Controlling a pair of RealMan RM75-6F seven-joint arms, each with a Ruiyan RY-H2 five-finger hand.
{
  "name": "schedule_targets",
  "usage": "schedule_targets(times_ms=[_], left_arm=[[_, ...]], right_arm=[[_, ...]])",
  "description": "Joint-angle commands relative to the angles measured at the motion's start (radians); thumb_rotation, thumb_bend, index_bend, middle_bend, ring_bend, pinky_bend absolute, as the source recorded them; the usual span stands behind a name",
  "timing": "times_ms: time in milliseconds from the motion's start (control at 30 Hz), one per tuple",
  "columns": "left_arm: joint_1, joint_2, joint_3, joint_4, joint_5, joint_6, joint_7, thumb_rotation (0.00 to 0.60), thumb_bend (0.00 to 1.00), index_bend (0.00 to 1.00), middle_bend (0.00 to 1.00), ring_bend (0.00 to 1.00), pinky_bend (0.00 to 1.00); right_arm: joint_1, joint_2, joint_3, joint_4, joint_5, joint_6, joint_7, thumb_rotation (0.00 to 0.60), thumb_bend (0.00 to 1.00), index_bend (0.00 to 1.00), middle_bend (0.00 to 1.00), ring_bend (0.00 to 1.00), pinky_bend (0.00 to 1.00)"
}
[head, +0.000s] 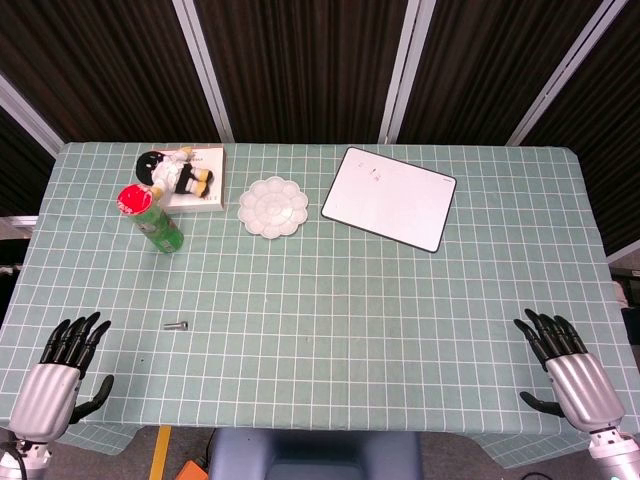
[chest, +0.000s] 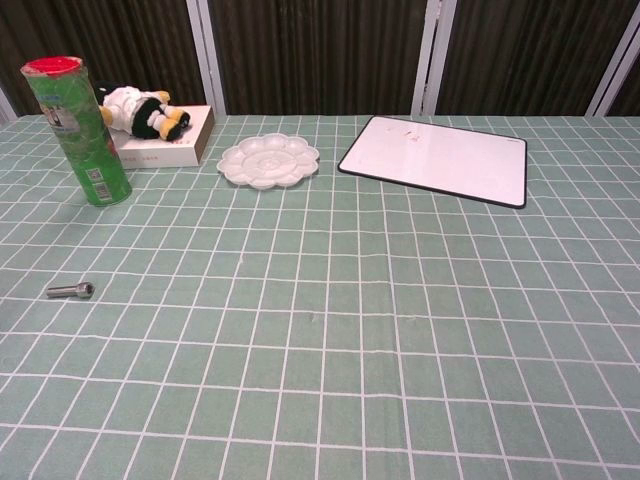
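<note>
Lying on the green checked worktop (head: 330, 300) near our left hand (head: 62, 375), a small metal bolt (head: 177, 325) is the thing closest to either hand, though it sits apart from the fingertips (head: 85, 325). We hold nothing: the left hand rests palm down at the near left edge, fingers stretched forward and spread, thumb out to the side. Our right hand (head: 570, 372) mirrors it at the near right edge, fingers apart and empty. Further back on the left stands a green canister (chest: 80, 135) with a red lid, upright; its label print is too small for us to read. Behind it a plush toy (head: 175, 172) lies on a flat white box (chest: 170, 145). Just beside that sits a white flower-shaped palette (head: 273, 207), its wells bare, and then a whiteboard (head: 390, 197) with faint marks we cannot read.
</note>
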Motion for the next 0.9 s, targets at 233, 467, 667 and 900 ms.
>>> schedule_targets(times_ms=[233,467,667,900], left_arm=[[-0.032,-0.097,-0.031,0.046,-0.034,-0.077,0.019,0.6,0.41,0.0,0.06,0.06,0.3],[-0.122,-0.229,-0.077,0.171,-0.162,-0.281,0.006,0.6,0.41,0.11,0.95,0.94,1.0],[-0.158,-0.367,-0.133,0.31,-0.234,-0.314,0.058,0.6,0.41,0.32,1.0,1.0,1.0],[-0.192,-0.466,-0.195,0.423,-0.313,-0.331,0.082,0.6,0.41,0.38,1.0,1.0,1.0]], right_arm=[[0.001,-0.006,0.003,-0.003,0.007,-0.004,-0.008,0.6,0.17,0.0,0.0,0.0,0.0],[0.009,-0.014,0.005,0.0,0.018,-0.029,-0.023,0.6,0.17,0.0,0.0,0.0,0.0],[0.009,-0.016,0.006,-0.001,0.024,-0.032,-0.026,0.6,0.17,0.0,0.0,0.0,0.0],[0.014,-0.019,0.006,0.001,0.029,-0.044,-0.031,0.6,0.17,0.0,0.0,0.0,0.0]])
